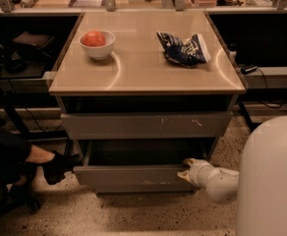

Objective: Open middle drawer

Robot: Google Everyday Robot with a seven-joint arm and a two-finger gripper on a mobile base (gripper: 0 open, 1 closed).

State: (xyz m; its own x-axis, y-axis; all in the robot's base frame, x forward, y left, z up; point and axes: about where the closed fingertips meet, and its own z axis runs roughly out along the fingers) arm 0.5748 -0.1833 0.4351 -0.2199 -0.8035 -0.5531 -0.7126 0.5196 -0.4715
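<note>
A cabinet with a smooth tan top surface (pixel 143 68) stands in the middle of the scene. Two things rest on it, well apart. At the far left is one white round bowl (pixel 98 52) holding one red-orange round fruit (pixel 93 38). At the far right lies one crumpled dark blue and white snack bag (pixel 184 48).

Below the top, two grey drawer fronts show plainly. The upper one is the taller grey front with pale scratches (pixel 146 125) toward its right end, and it sits flush and closed. Beneath it the middle drawer (pixel 133 177), wide, shallow and grey with a plain handleless front, stands partly open. Its front juts out toward the near side, leaving a dark gap above its grey inside, and a faint pale scuff marks the lower edge. A narrow grey strip (pixel 133 192) shows just under it.

The robot's single pale pincer (pixel 185 168) is at the right end of the middle drawer's front, touching its upper edge. Whether it is spread or pressed together cannot be told. A white rounded arm (pixel 217 183) leads from it to the large white robot body (pixel 271 176) at the near right.

At the left, one black shoe (pixel 60 165) on a person's foot lies on the speckled floor (pixel 133 215), just beside the open drawer's left corner.
</note>
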